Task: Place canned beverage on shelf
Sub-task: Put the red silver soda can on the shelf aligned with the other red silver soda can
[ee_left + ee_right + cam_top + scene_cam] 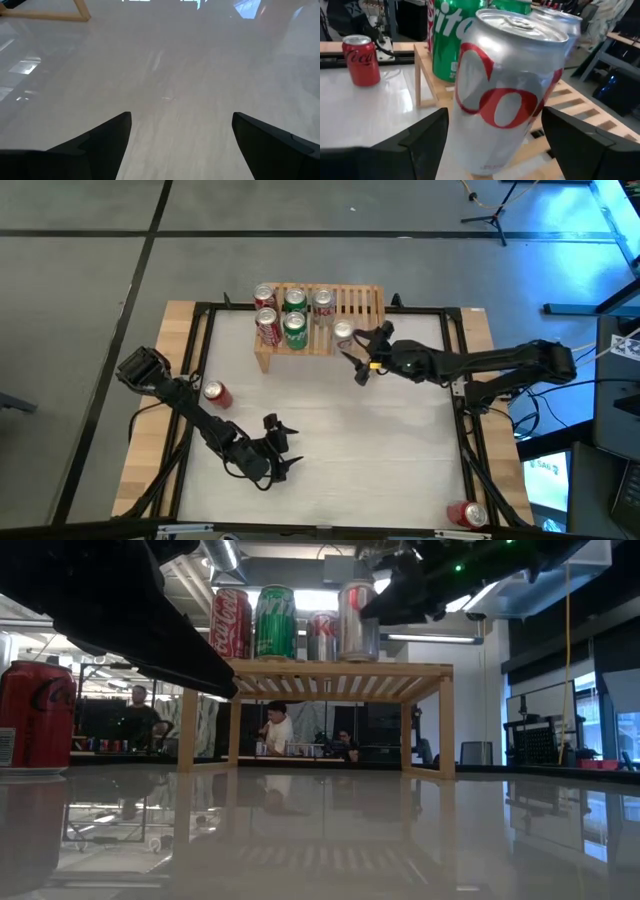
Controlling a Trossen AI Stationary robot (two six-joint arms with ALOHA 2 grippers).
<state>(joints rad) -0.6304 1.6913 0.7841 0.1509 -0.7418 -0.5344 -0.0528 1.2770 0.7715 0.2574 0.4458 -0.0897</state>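
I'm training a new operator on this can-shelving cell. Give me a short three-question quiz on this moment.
1. True or false: the silver can between the right gripper fingers stands on the shelf.
2. How many green cans are on the shelf? A) one B) two C) four
3. Fill in: the left gripper hovers open over bare ____, holding nothing.

Key: 1 true; 2 B; 3 table.
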